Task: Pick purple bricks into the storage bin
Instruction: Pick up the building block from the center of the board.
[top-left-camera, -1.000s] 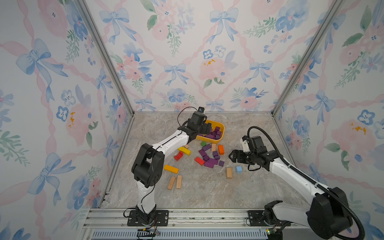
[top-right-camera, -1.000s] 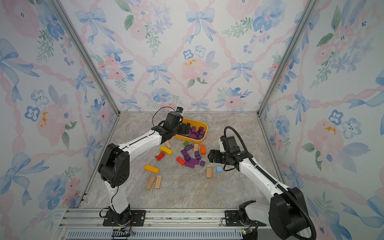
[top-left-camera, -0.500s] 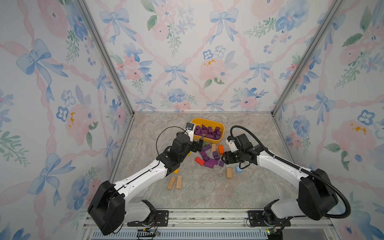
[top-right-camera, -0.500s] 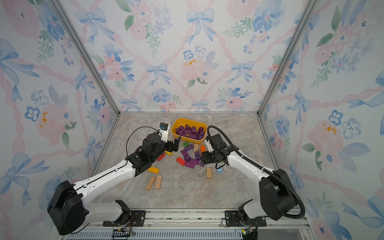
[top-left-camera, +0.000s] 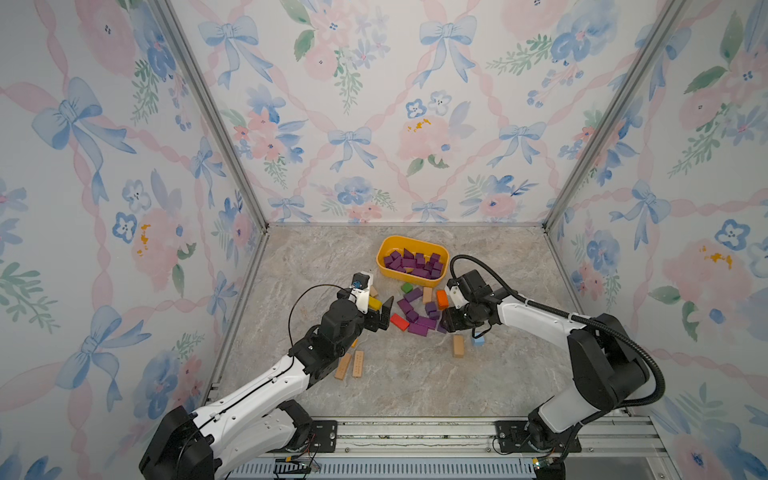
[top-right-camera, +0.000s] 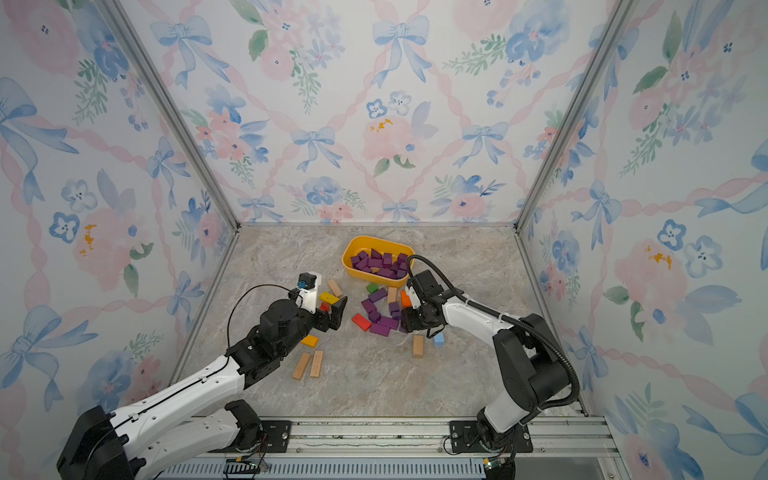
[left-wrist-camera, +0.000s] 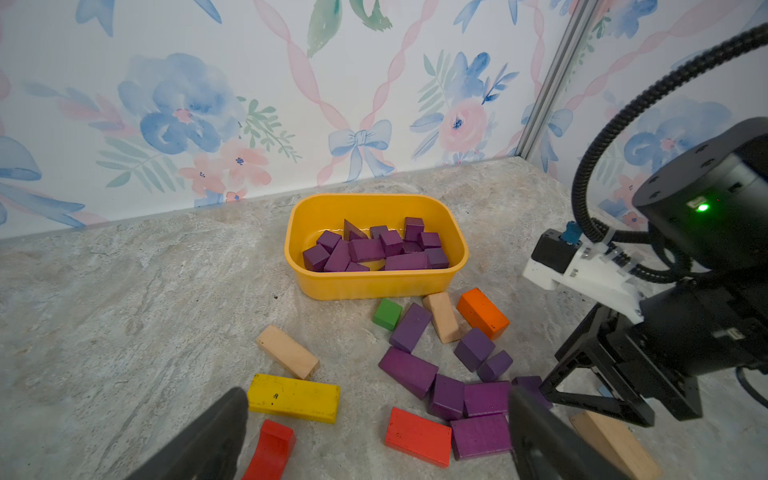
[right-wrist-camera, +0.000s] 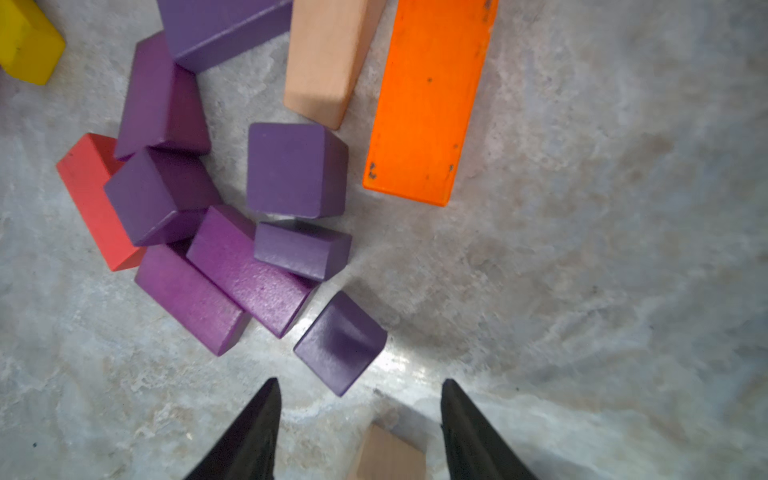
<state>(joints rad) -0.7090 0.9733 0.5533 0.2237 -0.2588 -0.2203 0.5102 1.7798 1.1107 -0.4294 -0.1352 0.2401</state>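
- The right gripper (right-wrist-camera: 360, 384) is held low over the table, jaws apart, nothing clamped (a tan bar (right-wrist-camera: 386, 455) shows on the table behind the tips).
- A purple cube (right-wrist-camera: 340, 343) is found just ahead of the fingertips, turned corner-on to the jaws.
- The other loose purple bricks (top-left-camera: 417, 328) are spread between both arms; the right is judged nearer this cube.
- The left gripper (left-wrist-camera: 378, 399) is spread wide, empty.
- The storage bin (left-wrist-camera: 374, 284) is seen beyond the cluster, part-filled.
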